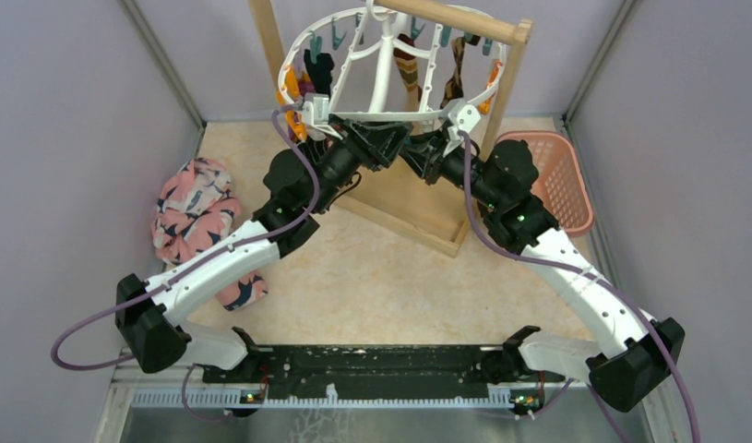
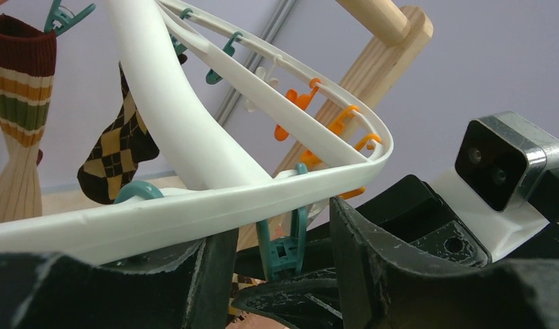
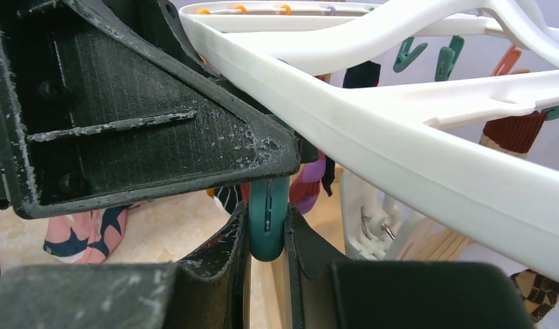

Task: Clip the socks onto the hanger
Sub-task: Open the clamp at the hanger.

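2 hands at hanger (image 2: 160, 219) | left hand (image 2: 280, 229) spread around teal clip (image 2: 284, 248) | right hand (image 3: 266, 223) pinching teal clip (image 3: 266, 233)

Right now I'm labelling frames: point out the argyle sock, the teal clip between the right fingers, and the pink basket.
argyle sock (image 2: 119, 154), left wrist view, patterned middle.
teal clip (image 3: 267, 233), right wrist view, rounded lower end.
pink basket (image 1: 564, 180), top view, lattice wall.

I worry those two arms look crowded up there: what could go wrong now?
The right gripper pinches a small teal plastic clip; it might slip out. The left gripper is open close beside, so the two could collide. Tugging may tilt the white oval plastic hanger and swing its clipped socks.
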{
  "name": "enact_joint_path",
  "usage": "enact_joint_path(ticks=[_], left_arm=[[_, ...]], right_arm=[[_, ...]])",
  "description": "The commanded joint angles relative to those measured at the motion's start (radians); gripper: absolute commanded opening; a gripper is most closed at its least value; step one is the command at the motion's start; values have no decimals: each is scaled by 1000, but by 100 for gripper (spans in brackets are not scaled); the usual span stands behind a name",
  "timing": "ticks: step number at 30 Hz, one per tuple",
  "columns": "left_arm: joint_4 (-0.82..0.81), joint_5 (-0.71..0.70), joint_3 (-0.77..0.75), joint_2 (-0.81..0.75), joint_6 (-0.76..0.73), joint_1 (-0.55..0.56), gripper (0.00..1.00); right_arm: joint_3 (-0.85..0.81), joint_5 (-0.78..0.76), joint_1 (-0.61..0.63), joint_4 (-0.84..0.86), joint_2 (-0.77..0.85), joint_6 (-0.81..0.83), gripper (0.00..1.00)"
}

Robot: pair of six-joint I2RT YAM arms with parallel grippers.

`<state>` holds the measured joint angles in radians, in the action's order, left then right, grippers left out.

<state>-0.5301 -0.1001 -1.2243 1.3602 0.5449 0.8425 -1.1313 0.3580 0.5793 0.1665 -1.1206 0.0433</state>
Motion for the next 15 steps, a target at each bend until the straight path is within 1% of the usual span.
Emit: enact_joint_path(ticks=[1,3,13,15], left_arm=[[-24,5,-7,-21,13,-17,56],[-48,12,8,-33,7,-17,58],[-70,7,50,-74,-1,-16,58],[-67,2,51,-70,-3,-17,56]], right_arm=[[9,33,6,6,47,12,0],[13,35,6,12,46,11,0],[19,36,6,32,26,-4,0],[19,36,6,37,27,-6,0]])
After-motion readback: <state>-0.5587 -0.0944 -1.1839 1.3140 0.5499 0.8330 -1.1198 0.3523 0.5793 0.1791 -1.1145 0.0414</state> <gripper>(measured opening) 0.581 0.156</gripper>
